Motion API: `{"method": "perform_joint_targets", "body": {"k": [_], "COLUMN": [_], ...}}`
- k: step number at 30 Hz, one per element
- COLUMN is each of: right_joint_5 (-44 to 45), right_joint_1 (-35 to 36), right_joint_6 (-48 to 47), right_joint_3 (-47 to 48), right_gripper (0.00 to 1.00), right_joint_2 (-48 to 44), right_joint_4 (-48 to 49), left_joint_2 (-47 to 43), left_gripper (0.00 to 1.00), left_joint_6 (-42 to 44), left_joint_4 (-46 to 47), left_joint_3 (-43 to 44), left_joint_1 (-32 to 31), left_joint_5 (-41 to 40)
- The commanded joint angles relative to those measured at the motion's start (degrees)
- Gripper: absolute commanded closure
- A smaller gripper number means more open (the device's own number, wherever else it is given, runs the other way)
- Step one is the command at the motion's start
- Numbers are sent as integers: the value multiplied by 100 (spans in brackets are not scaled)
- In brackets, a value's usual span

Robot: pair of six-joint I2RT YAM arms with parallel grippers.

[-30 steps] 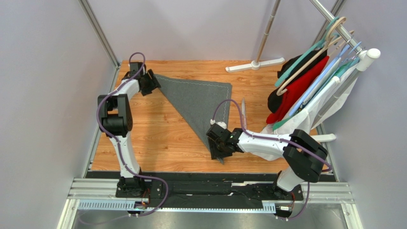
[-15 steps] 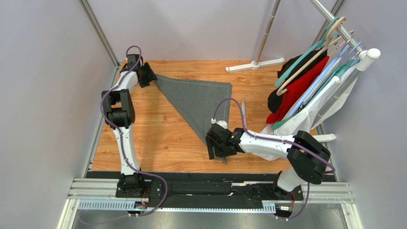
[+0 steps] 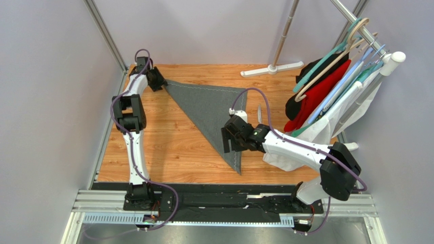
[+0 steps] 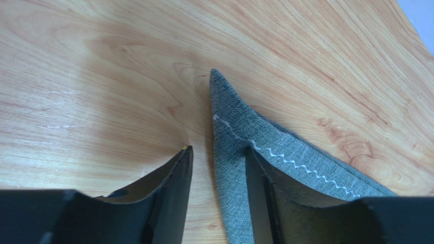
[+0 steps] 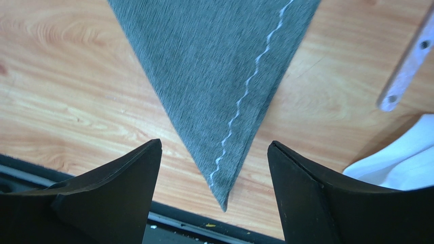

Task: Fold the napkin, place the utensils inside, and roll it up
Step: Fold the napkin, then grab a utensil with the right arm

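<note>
The dark grey napkin lies on the wooden table folded into a triangle, one corner far left and its long tip pointing at the near edge. My left gripper is at the far-left corner. In the left wrist view its jaws stand apart, with the napkin corner between them and against the right finger; wood shows beside the left finger. My right gripper hovers open over the near tip, its jaws wide apart and holding nothing. One pale utensil lies just right of the napkin.
A rack of hangers with red and black garments crowds the right side. White cloth drapes beside my right arm. A white stand foot sits at the far edge. The black rail borders the table's near edge.
My right gripper opened, let go of the napkin's near tip and drew back up over the cloth. My left gripper shifted slightly outward at the far-left corner and its jaws narrowed.
</note>
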Motion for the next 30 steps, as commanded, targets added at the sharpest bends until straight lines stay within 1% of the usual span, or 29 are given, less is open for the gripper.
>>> {"method": "perform_joint_targets", "body": {"k": [1,4,8,10,11,12,13,14,15,16,17,18,19,20,21,22,23,25,26,30], "right_joint_5": [309,318,493,494,546,581,608,608,617,625,599,599,599,625,608,590,547,520,485,511], "right_joint_1": [-232,-451,-829,-1128,-1225,-1417,-1515,-1611,-1778,-1858,-1928,-2068,-2130,-2192,-2392,-2464,-2526,-2675,-2719,-2886], "right_joint_6": [-334,-430,-676,-808,-861,-887,-966,-1001,-1045,-1098,-1159,-1186,-1204,-1247,-1265,-1283,-1283,-1292,-1292,-1336], "right_joint_3": [302,337,530,635,679,758,811,864,986,1040,1092,1180,1224,1251,1295,1313,1321,1278,1269,1234], "right_gripper": [18,18,18,19,20,22,23,24,25,26,27,28,29,30,32,32,33,36,36,39], "right_joint_2": [-130,-69,80,290,370,440,519,729,827,941,1107,1213,1284,1433,1565,1653,1715,1856,1900,2189], "right_joint_4": [-25,-24,80,116,194,221,248,257,257,266,266,274,274,283,309,318,327,379,406,468], "left_joint_2": [-43,-87,-166,-236,-315,-533,-700,-893,-1287,-1491,-1728,-2174,-2414,-2921,-3430,-3679,-4143,-4532,-4813,-5324], "left_gripper": [50,50,50,41,37,31,28,26,22,20,19,18,18,17,17,17,17,17,17,17], "left_joint_6": [-213,-239,-196,-178,-178,-204,-248,-326,-345,-345,-319,-292,-231,-178,-117,-38,-2,120,156,305], "left_joint_4": [38,-32,117,170,336,459,643,958,1083,1197,1416,1505,1698,1787,1944,2120,2156,2148,2078,1823], "left_joint_3": [-49,-111,-278,-339,-513,-672,-865,-1293,-1497,-1700,-2111,-2324,-2769,-3009,-3498,-3999,-4213,-4696,-4803,-5330], "left_joint_1": [217,261,314,314,323,314,314,314,314,314,314,305,296,279,244,183,147,7,-37,-239], "left_joint_5": [289,290,413,631,729,799,861,853,766,721,677,598,563,528,353,317,264,88,36,167]}}
